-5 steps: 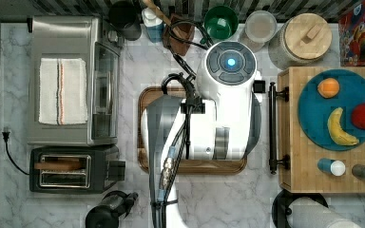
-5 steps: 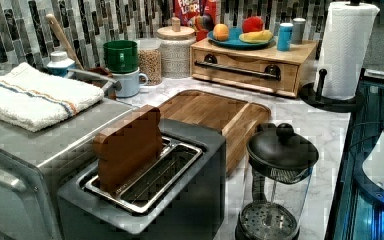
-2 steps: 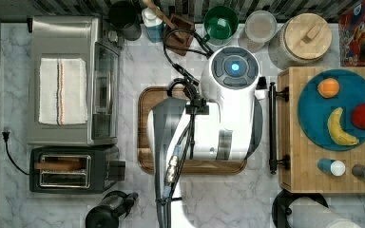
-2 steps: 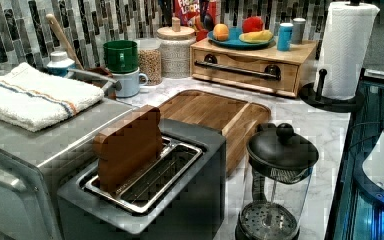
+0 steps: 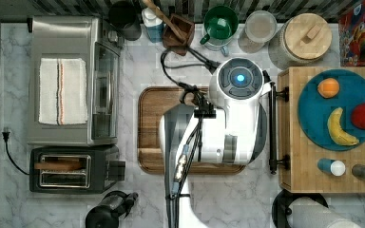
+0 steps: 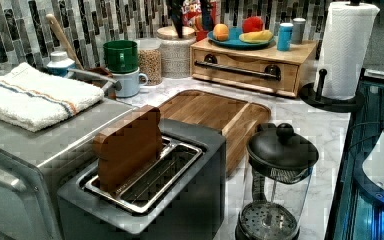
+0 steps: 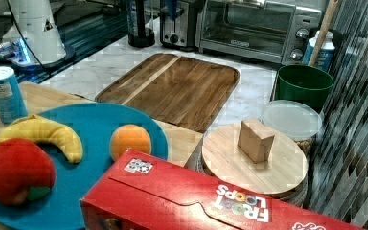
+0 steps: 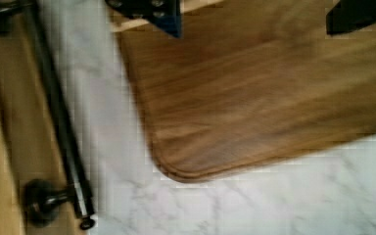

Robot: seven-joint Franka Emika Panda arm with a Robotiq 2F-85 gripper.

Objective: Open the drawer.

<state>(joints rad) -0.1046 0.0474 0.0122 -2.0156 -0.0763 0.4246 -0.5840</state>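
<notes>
We see the drawer [image 6: 245, 70] shut in its cabinet [image 6: 300, 52] at the desk's [image 6: 325, 130] back in the left view, black handle [image 8: 58, 122] facing a tray [image 8: 254, 93]. Our tool [image 8: 254, 14] hangs wide above the tray, just beside the handle.

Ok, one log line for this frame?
phase: approach | drawer: closed | bar handle: not gripped | gripper: open, over wooden tray | plate of fruit on cabinet top
</notes>
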